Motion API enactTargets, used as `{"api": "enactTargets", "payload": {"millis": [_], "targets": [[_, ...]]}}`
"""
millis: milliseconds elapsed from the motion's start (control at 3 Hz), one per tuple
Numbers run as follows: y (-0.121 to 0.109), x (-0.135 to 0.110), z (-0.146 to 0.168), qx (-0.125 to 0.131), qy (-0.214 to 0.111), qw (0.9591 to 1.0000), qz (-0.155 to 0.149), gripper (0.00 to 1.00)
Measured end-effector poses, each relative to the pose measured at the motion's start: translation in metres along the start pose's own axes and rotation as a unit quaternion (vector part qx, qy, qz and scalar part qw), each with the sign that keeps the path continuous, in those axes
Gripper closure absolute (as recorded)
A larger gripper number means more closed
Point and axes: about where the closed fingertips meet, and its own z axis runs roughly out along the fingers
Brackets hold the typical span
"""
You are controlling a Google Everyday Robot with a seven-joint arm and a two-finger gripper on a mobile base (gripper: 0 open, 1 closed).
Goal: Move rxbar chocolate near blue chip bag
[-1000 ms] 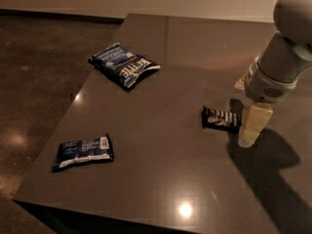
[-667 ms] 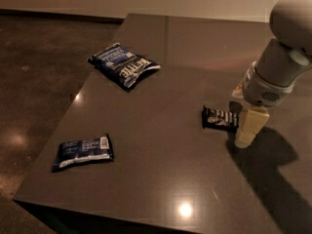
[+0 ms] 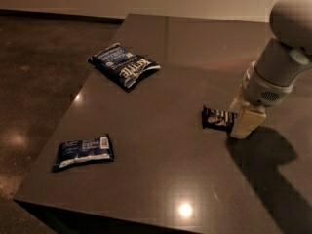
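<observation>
The rxbar chocolate (image 3: 218, 118), a small black bar with white lettering, lies flat on the dark table at the right of centre. My gripper (image 3: 243, 115) is down at table level at the bar's right end, which it hides, under the grey-white arm (image 3: 273, 77). The blue chip bag (image 3: 123, 66), crinkled dark blue with white "KETTLE" lettering, lies at the far left of the table, well away from the bar and the gripper.
A smaller flat dark-blue packet with a white strip (image 3: 84, 151) lies near the table's front left corner. The table's left edge (image 3: 63, 130) and front edge drop to a dark polished floor (image 3: 34, 57). The arm casts a shadow on the table at the right.
The arm has shifted slightly left and lower over the bar. The bar, the chip bag and the small packet have not moved.
</observation>
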Motion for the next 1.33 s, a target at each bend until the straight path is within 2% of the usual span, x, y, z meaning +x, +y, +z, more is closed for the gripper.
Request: {"api": "enactTargets", "payload": {"millis": [333,667,1000,1333], "targets": [[0.000,-0.001,-0.006,0.000,0.000,1.0000,0.000,0.84],[0.002,-0.022,-0.009,-0.012,0.004,0.9999,-0.002,1.00],[-0.002,-0.053,-0.013,-0.020,0.000,0.9998,-0.007,1.00],[-0.017,-0.094,-0.007,-0.023,-0.013,0.9996,-0.014,1.00]]}}
